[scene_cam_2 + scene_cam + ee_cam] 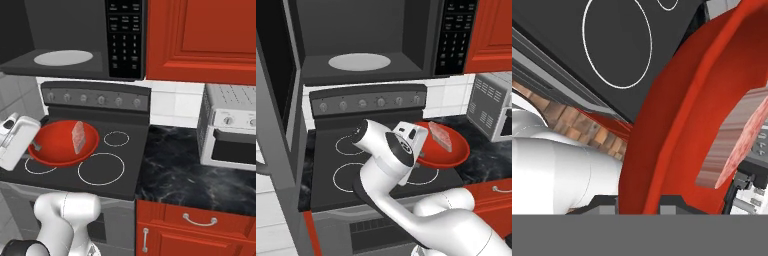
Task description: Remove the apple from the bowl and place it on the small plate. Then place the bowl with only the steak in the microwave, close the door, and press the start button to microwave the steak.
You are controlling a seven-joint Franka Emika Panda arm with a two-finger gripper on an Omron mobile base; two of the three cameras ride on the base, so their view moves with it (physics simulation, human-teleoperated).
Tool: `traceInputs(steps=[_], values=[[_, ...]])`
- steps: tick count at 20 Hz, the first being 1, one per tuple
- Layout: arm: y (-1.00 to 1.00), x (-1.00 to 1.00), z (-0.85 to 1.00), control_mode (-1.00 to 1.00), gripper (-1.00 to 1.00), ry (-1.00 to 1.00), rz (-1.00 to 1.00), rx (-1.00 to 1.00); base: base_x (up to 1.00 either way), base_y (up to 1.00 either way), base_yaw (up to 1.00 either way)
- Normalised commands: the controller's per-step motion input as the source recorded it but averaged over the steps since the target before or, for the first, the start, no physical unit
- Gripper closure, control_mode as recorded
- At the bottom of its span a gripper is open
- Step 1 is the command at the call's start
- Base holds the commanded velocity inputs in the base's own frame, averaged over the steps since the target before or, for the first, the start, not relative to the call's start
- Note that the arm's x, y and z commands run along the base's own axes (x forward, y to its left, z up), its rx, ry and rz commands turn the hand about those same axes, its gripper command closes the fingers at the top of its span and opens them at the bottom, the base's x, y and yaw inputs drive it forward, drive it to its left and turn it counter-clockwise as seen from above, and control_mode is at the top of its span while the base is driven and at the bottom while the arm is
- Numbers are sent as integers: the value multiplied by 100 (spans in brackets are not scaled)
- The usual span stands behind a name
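Observation:
My gripper (420, 151) is shut on the left rim of the glossy red bowl (451, 152) and holds it tilted above the stove's right burners. The pinkish steak (440, 136) lies inside the bowl. From the right, the gripper (31, 148) clamps the left rim of the bowl (57, 147), and the steak (78, 137) stands on edge. In the hand view the bowl (677, 125) rises between the fingertips (603, 202), with the steak (739, 145) beyond. The microwave (456, 35) hangs above, its door (276, 100) swung open to the left. The apple and the small plate are out of view.
A white turntable (359, 62) lies in the microwave cavity. The black stove (346, 175) has a knob panel (368, 102) behind it. A silver toaster oven (230, 132) stands on the dark marble counter (185, 175) to the right. Red cabinets (200, 35) hang above it.

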Motion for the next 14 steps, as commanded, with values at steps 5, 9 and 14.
traceInputs(steps=[5,9,14], values=[[0,0,0,100,100,0,0,0,0,20,-10],[0,0,0,100,100,0,0,0,2,13,-7],[0,0,0,100,100,0,0,0,5,0,0]])
